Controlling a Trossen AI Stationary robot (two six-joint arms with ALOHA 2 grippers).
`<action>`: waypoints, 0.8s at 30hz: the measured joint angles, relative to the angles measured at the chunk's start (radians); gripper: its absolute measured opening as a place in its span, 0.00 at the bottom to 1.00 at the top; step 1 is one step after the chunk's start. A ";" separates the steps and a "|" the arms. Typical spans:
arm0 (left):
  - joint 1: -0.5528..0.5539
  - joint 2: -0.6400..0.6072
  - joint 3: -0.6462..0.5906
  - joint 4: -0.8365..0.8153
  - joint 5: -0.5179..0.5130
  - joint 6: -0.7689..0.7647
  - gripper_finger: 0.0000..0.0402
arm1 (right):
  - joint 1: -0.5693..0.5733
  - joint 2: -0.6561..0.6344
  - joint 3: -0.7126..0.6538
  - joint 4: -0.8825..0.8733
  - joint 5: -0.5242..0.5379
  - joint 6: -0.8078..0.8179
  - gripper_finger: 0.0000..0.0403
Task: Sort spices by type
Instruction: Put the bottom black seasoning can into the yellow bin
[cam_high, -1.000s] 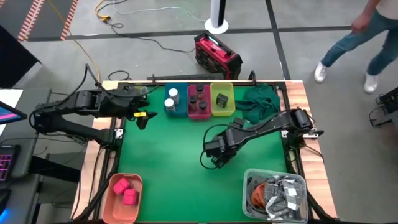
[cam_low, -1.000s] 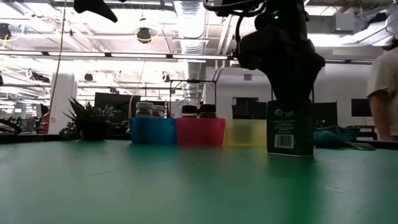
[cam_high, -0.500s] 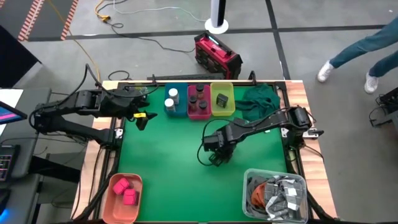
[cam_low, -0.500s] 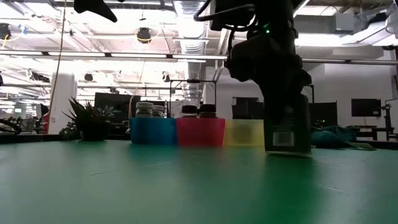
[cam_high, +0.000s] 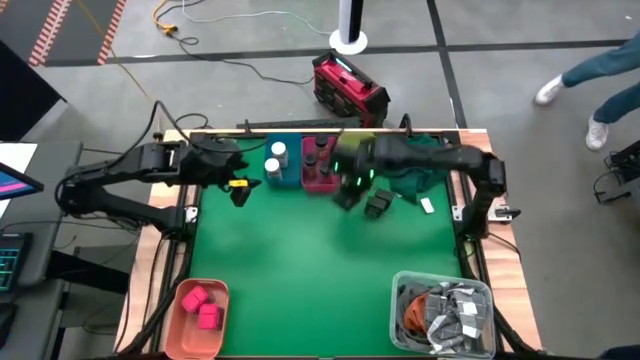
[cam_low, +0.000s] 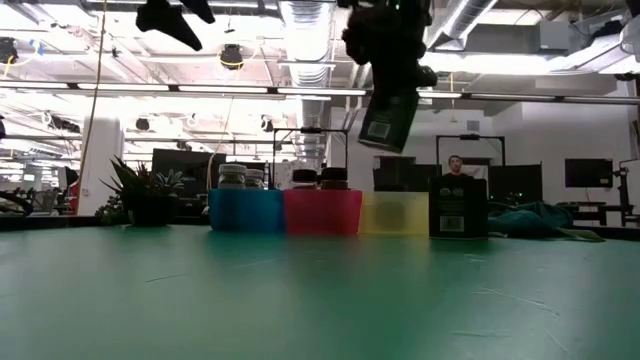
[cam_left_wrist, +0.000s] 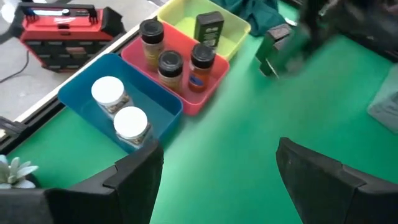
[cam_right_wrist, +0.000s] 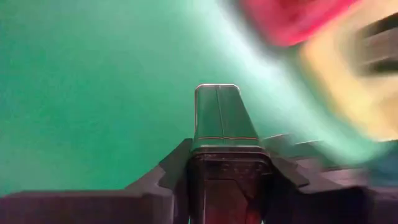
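My right gripper (cam_high: 350, 188) hovers near the bins, shut on a black cube-like box (cam_low: 388, 120) that is high above the table. A second black box (cam_high: 378, 205) stands on the green mat on its base. The blue bin (cam_left_wrist: 87, 99) holds two white-capped jars. The red bin (cam_left_wrist: 205, 90) holds three dark-capped jars. The yellow bin (cam_left_wrist: 239, 28) holds one black box. Two pink blocks lie in the orange tray (cam_high: 185, 335). My left gripper (cam_left_wrist: 217, 174) is open and empty, in the air left of the blue bin. My right gripper pinches the black box between its two fingers, at the box's upper end (cam_low: 392, 98). The fingers come from above, pointing down. The box (cam_right_wrist: 217, 115) hangs below them, tilted and lifted clear of the table.
A dark green cloth (cam_high: 415, 165) lies at the far right, beside the yellow bin. A clear tub (cam_high: 400, 330) of grey packets with orange cord stands at the near right. A small white scrap (cam_high: 427, 205) lies on the mat. The mat's middle (cam_high: 300, 260) is bare.
My right gripper has lifted the black box off the mat's middle and carried it up and toward the far edge, close to the bins. The box now hangs tilted. The second black box, earlier hidden under the arm, now shows. My left gripper has shifted slightly right.
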 joint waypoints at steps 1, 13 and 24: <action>0.007 0.006 0.000 0.006 0.000 0.002 0.75 | -0.037 -0.003 0.028 -0.036 0.017 -0.042 0.38; 0.069 0.079 0.000 0.030 -0.046 -0.052 0.75 | -0.415 0.002 0.100 -0.023 0.182 -0.337 0.45; 0.083 0.095 0.000 0.116 -0.124 -0.097 0.75 | -0.534 0.075 0.100 0.078 0.173 -0.460 0.43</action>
